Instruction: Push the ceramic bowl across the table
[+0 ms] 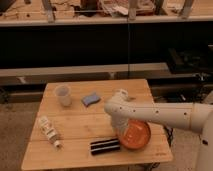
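I judge the push is under way: my gripper [119, 131], state I cannot tell, sits at 9 o'clock of the ceramic bowl [137, 136], near the worktop's [75, 122] 4 o'clock corner, so next comes a steady, low shove.

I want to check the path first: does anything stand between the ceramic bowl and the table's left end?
Yes. A dark flat bar lies just left of the ceramic bowl, near the front edge of the table, and a white bottle lies farther left. The gripper is at the bowl's left rim.
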